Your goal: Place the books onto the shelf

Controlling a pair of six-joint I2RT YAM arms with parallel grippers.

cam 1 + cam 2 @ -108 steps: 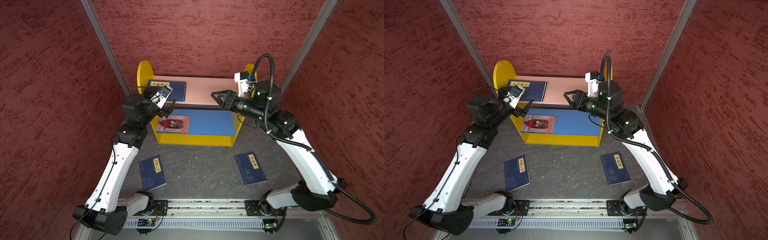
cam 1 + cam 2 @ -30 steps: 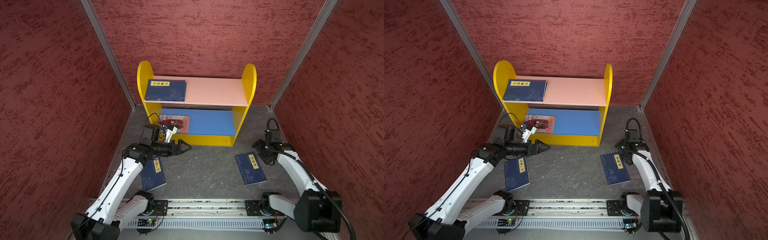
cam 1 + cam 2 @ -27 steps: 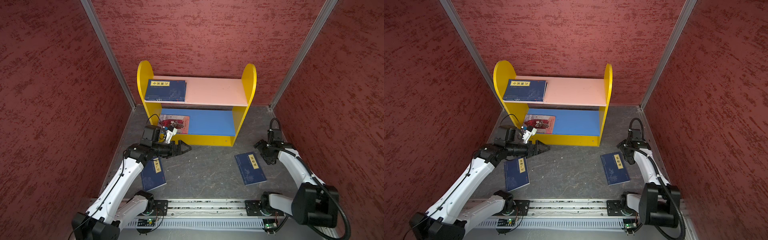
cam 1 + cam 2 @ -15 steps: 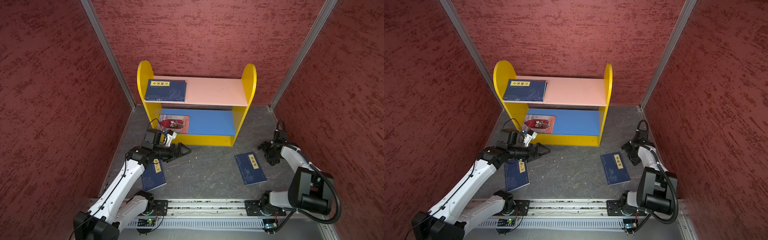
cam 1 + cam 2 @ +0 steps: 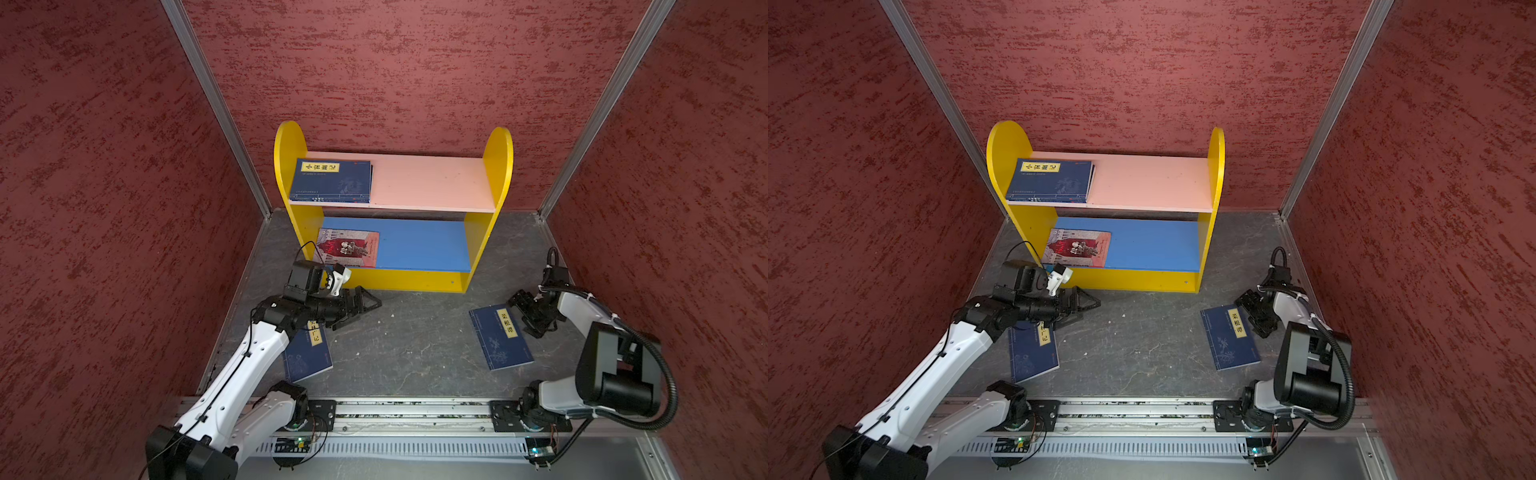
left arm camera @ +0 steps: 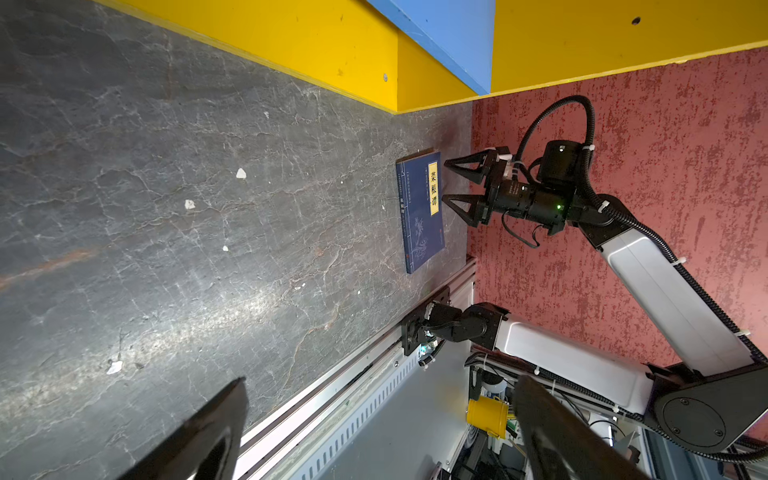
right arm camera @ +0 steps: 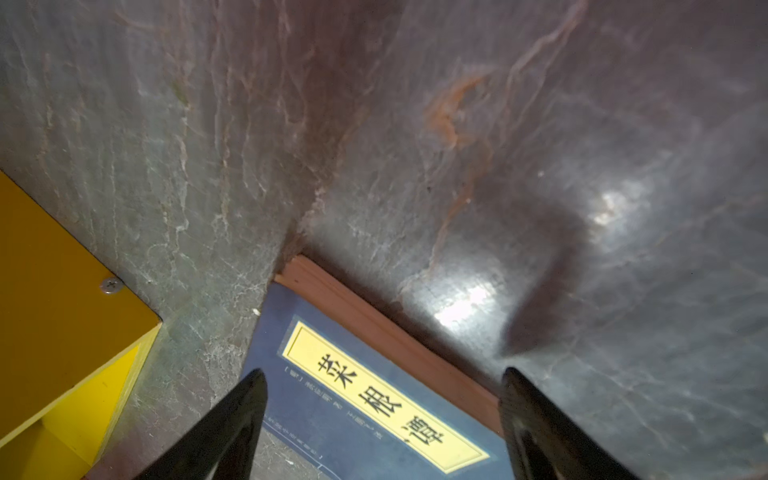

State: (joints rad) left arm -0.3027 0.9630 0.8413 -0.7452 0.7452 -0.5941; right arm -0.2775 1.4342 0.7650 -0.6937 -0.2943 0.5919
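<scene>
Floor (image 5: 415, 345) is a dark stone-look slab, and the shelf (image 5: 496, 166) stands at the back of it against the wall. On its pink upper board (image 5: 432, 185) the top navy book (image 5: 332, 180) lies flat at the left end. An extra edge peeks out beside it, so maybe there's a second one underneath, can't tell for sure. The red book (image 5: 349, 248) lies flat at the left end of the blue lower board (image 5: 424, 249).

Two more to go imo. The left floor book (image 5: 309, 355) lies out in front of the shelf's left end, its label end partly hidden under the left arm (image 5: 257, 353). The right floor book (image 5: 500, 338) lies flat in front of the shelf's right end, apart from it.

Left gripper (image 5: 365, 311) hangs just in front of the shelf base, jaws spread wide, nothing in them. Right gripper (image 6: 444, 180) is spread and empty too, down low at the right floor book's long edge beside the yellow label (image 7: 382, 395). In the right wrist view one finger is over the cover and the other over bare floor, so it straddles that edge.

Handling guess: thin paperback, light, floppy, smooth cover, flat on a hard surface, so no gap to get under. That edge shows page ends, not spine, so I'd pinch the whole thickness around mid-length. Catch only the cover and it flaps open; grab a corner and it droops.
</scene>
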